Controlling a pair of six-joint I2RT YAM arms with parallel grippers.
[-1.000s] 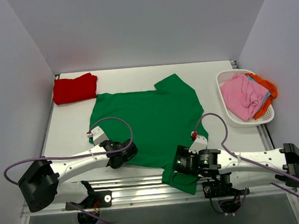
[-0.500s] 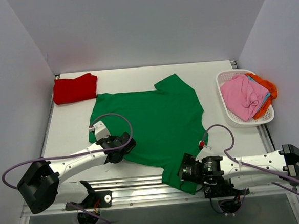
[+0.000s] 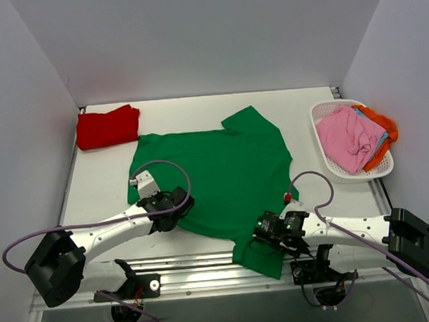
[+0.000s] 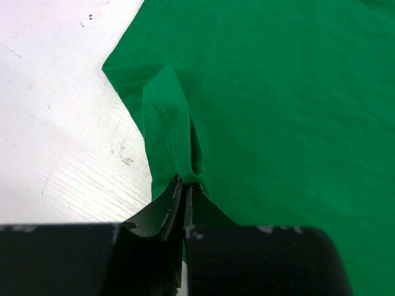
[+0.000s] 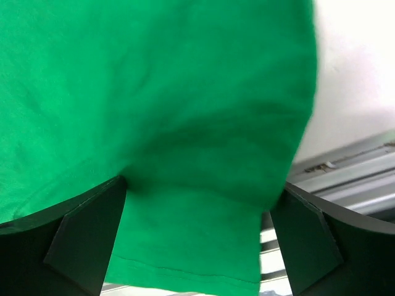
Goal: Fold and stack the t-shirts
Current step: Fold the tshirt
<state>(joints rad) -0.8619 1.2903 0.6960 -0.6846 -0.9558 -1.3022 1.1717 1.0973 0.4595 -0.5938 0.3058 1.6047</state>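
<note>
At the far left corner of the table (image 3: 98,185) the red shirt (image 3: 107,127) lies folded. The left gripper (image 4: 183,186) is pressed together on a raised pleat at the green shirt's (image 3: 222,171) near left hem, and has crept slightly farther onto the cloth over the last second. The shirt itself lies spread flat mid-table, unmoved. The right gripper (image 5: 197,209) has turned and settled on the sleeve hanging over the near edge, its fingers spread wide with cloth between them, not yet pinching. So one corner looks secured and the other needs closing before any fold. The basket (image 3: 331,169) at right holds the pink shirt (image 3: 349,138) and others.
</note>
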